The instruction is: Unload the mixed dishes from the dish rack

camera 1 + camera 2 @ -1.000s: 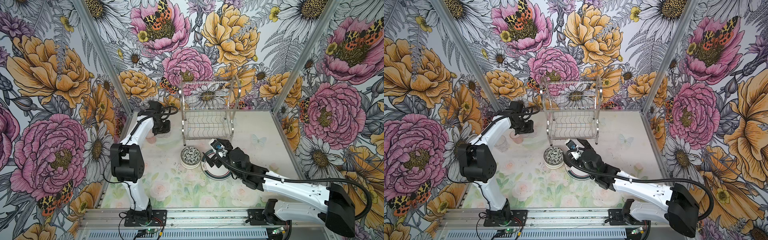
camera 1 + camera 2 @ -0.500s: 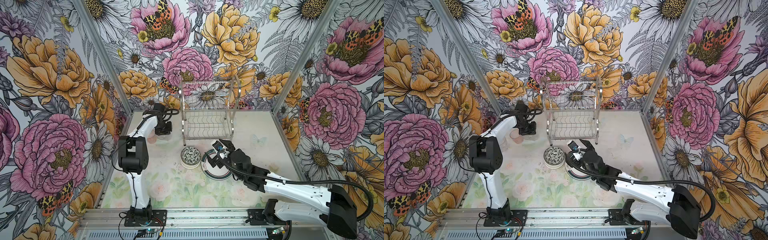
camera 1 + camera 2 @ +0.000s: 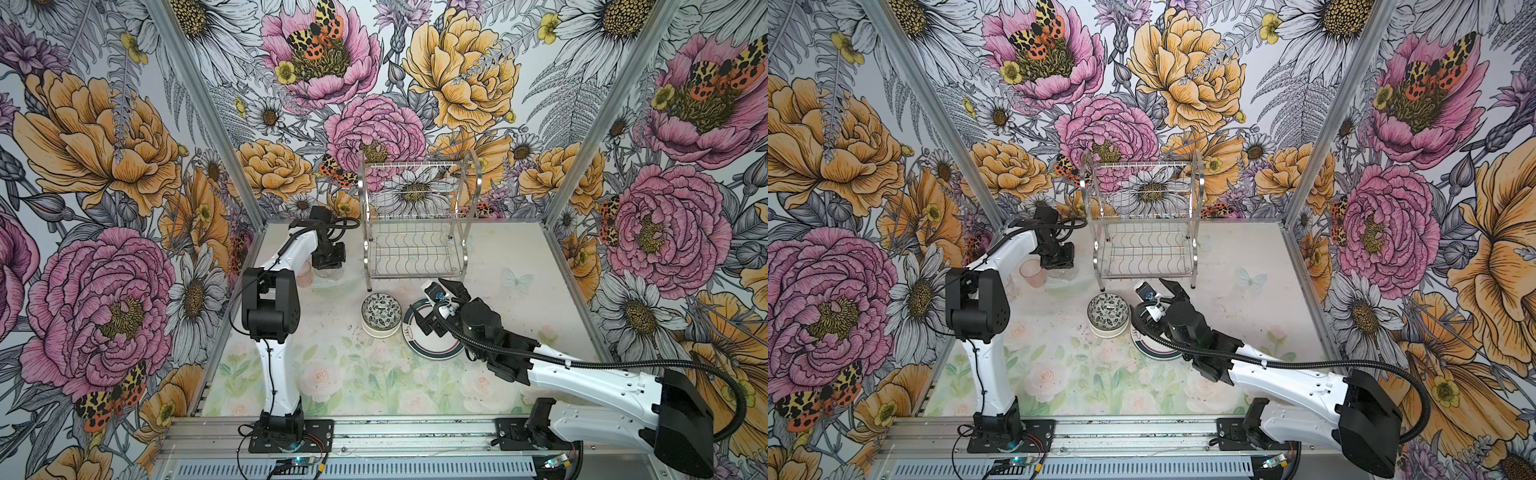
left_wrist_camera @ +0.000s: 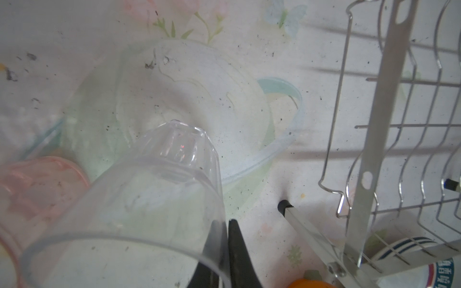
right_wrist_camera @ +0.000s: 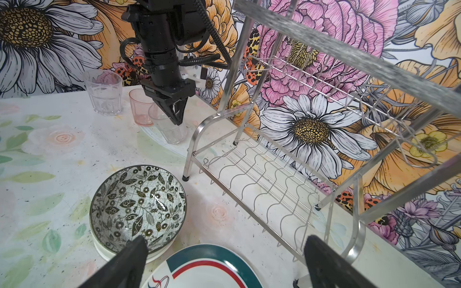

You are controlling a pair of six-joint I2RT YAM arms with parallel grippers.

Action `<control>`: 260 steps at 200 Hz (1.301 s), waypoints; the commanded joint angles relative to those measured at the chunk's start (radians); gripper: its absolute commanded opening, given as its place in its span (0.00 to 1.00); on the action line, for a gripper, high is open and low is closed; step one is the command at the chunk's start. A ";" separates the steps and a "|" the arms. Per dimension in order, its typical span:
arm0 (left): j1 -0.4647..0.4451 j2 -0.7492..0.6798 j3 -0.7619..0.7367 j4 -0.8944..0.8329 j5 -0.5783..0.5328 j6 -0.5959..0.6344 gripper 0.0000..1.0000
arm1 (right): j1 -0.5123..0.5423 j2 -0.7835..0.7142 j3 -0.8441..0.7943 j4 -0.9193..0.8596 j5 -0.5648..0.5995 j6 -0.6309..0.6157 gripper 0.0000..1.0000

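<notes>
The dish rack (image 3: 415, 232) (image 3: 1144, 232) (image 5: 274, 174) stands against the back wall with both wire shelves bare. Just left of it, my left gripper (image 3: 328, 266) (image 5: 175, 119) (image 4: 225, 222) is shut on the rim of a clear cup (image 5: 172, 132) (image 4: 139, 199), one finger inside the wall and one outside. The cup's base is over a pattern printed on the table top. My right gripper (image 3: 444, 289) (image 5: 225, 243) hangs open in front of the rack, above a teal-rimmed plate (image 3: 432, 349) (image 5: 207, 264). Next to that plate sits a leaf-patterned bowl (image 3: 381, 309) (image 5: 137, 207).
A pink cup (image 3: 1032, 272) (image 5: 141, 107) stands just left of the held cup, and another clear cup (image 5: 103, 92) stands further left by the wall. The rack's chrome leg (image 4: 311, 224) is close to the left gripper. Patterned walls close in the back and both sides.
The left arm's elbow has swung right, and its gripper with the clear cup has shifted slightly toward the rack. The right gripper has barely moved and stays open.
</notes>
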 commanded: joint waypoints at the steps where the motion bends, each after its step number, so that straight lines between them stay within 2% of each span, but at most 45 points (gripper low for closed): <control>1: 0.001 -0.003 0.015 0.005 -0.005 -0.006 0.16 | 0.007 -0.006 0.002 0.015 0.018 -0.011 1.00; 29: 0.007 -0.008 0.027 0.006 0.016 -0.019 0.26 | 0.008 -0.005 -0.001 0.018 0.018 -0.011 1.00; 92: 0.005 -0.027 0.060 0.006 0.030 -0.051 0.31 | 0.006 0.005 0.001 0.023 0.012 -0.010 1.00; 122: -0.005 -0.061 0.064 0.008 -0.005 -0.070 0.44 | 0.007 0.010 0.004 0.026 0.010 -0.014 1.00; 177: -0.028 -0.167 0.039 0.014 -0.046 -0.103 0.59 | 0.006 0.008 -0.005 0.039 0.007 0.003 1.00; 227: -0.053 -0.253 0.008 0.018 -0.067 -0.117 0.68 | 0.007 0.003 -0.010 0.050 0.000 0.002 1.00; 260: -0.070 -0.379 -0.047 0.054 -0.078 -0.126 0.75 | 0.007 0.002 -0.013 0.063 0.000 0.002 1.00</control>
